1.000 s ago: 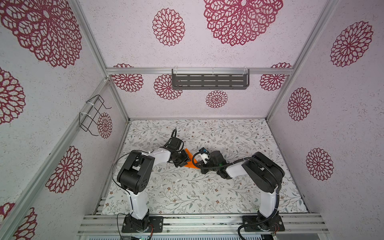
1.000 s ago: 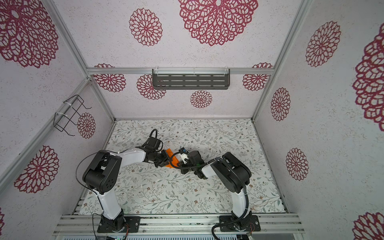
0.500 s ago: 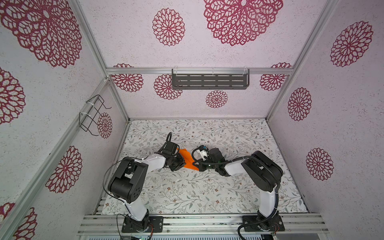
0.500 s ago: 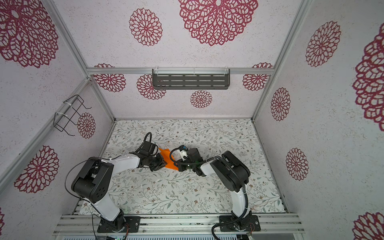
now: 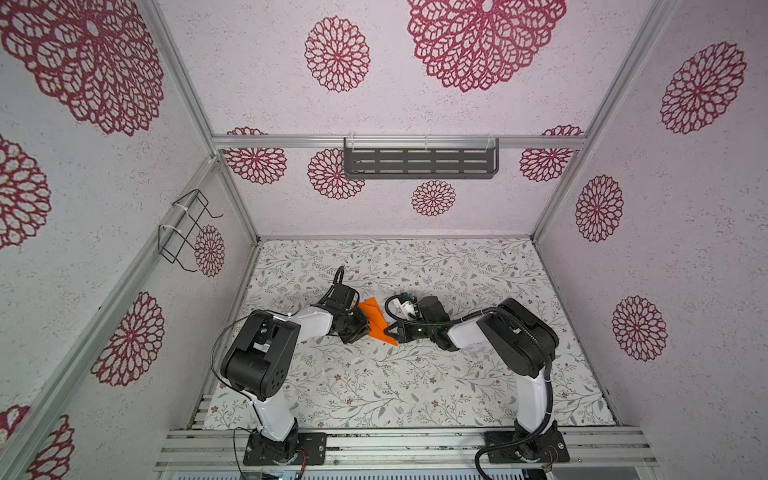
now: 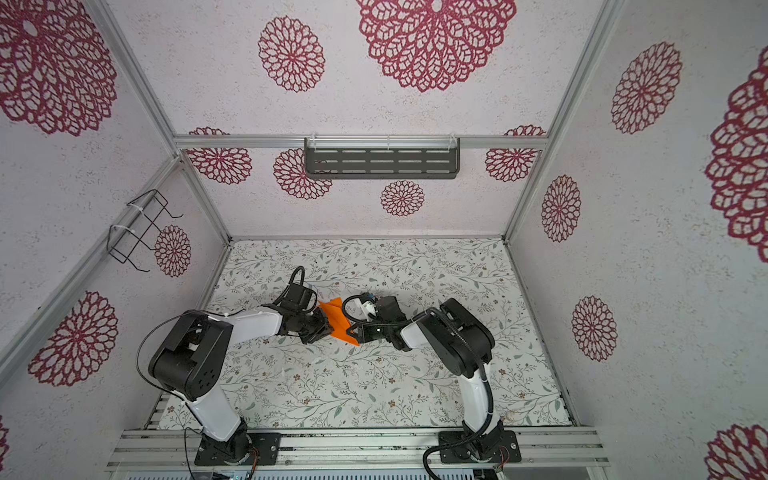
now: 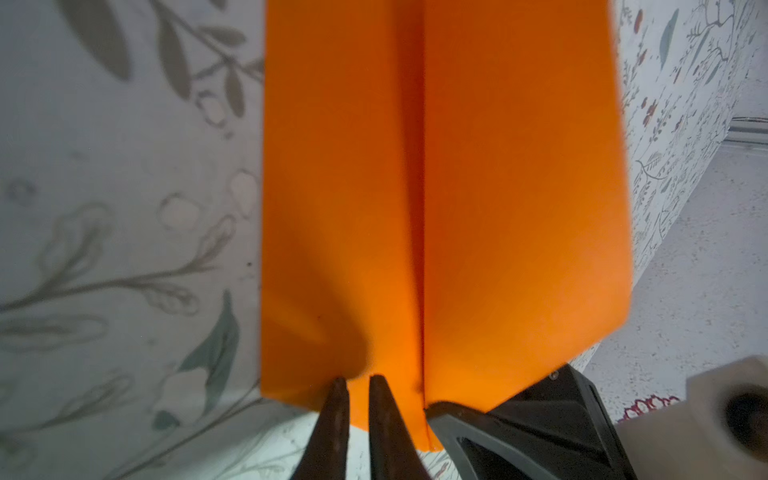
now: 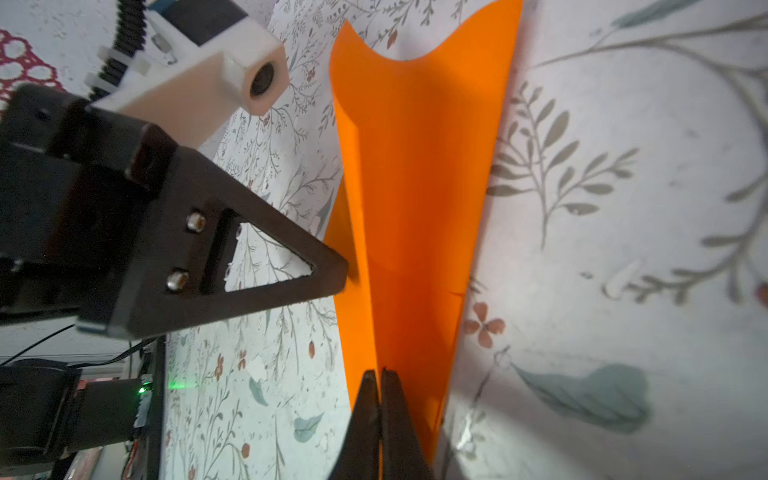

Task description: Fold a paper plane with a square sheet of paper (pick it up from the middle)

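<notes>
On the left, up from a base on the front rail (image 5: 374, 436): left arm (image 5: 266, 353), elbow raised, forearm sloping down and inward over the floral mat (image 5: 415, 386). At its end, left gripper (image 5: 368, 329), low over the mat and pointing right, jaws only a narrow slit apart (plainest in the left wrist view, with the left gripper (image 7: 356, 388) seen from behind). Inside that slit, one edge of the orange sheet (image 7: 498, 187); no clamping visible.

Mid-mat, between the two grippers in both top views: orange sheet (image 5: 374, 318) (image 6: 334, 313), folded along a centre crease, flaps splayed to either side, one sharp corner toward the front rail. Contact with the mat not to be told.

Just right of it, right gripper (image 5: 389, 331) (image 8: 380, 380), pointing left, jaws pressed flat together on the sheet at the end of its crease. Behind it, right arm (image 5: 515, 336), forearm low and stretched inward, elbow high, upper link rising from its own base on the rail.

Plenty of mat behind the sheet toward the back wall (image 5: 395, 216) and in front toward the rail; side walls well apart from both grippers.
</notes>
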